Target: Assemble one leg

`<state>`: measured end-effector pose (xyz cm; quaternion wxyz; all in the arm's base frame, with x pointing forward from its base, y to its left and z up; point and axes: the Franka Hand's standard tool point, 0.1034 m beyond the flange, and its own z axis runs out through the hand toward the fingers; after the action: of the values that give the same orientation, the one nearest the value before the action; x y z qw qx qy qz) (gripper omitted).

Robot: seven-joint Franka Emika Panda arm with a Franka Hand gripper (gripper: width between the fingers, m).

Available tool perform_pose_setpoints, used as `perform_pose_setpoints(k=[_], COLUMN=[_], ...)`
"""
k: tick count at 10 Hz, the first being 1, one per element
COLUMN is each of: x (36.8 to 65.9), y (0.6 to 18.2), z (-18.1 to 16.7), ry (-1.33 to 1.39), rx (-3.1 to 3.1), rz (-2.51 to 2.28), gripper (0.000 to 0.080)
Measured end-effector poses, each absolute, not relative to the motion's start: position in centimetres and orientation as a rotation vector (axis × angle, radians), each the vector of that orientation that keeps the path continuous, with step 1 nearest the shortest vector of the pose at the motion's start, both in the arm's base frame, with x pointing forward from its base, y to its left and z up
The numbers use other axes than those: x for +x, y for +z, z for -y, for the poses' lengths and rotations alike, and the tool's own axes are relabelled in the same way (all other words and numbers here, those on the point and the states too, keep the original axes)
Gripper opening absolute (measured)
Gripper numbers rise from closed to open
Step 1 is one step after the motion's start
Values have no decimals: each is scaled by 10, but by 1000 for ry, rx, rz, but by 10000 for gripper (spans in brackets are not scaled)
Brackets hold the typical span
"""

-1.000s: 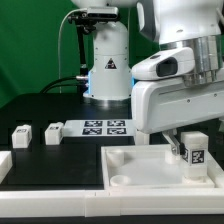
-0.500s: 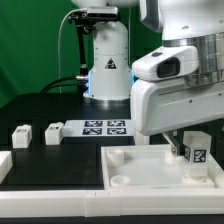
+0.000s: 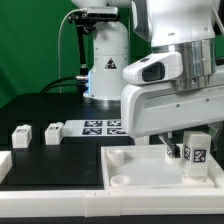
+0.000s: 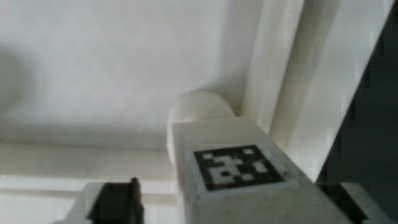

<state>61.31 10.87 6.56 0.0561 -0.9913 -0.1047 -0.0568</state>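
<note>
Exterior view: a big white arm leaned over the flat white panel, which lay on the black table like a shallow tray with a raised rim.
Panel contents: the leg stood upright inside the panel's rim, toward the panel's end on the exterior view's right. Its black-and-white tag faced the camera.
Socket: a round socket sat in the panel's near corner on the exterior view's left, well apart from the leg.
Leg's foot: from where I stood I could not tell whether it sat in a socket or only on the panel's floor.
Wrist view: the gripper straddled the tagged end of the leg, one of its dark fingers on each side. The leg's rounded far end pointed at the panel beside a raised ridge.
Grip: the fingers were open around the leg, and a pale sliver showed beside one of them. They were not pressing on it, just slack around it.
Off the panel: one loose leg and a second loose leg stood on the table beyond the panel's left end, near each other but not touching.
Marker board: the marker board lay flat on the table behind the panel.
Frame edge: a white piece, cut off by the frame, lay off the panel's left end.
</note>
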Motion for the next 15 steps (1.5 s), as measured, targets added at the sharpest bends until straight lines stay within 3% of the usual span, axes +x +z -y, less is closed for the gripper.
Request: perform_pose_setpoints(k=[1, 6, 15], x=[613, 613, 615], y=[65, 65, 65], z=[-109, -109, -120], ry=[-172, -168, -35], rx=[-3008, -3011, -2479], rz=[318, 255, -1515], gripper=[284, 288, 290])
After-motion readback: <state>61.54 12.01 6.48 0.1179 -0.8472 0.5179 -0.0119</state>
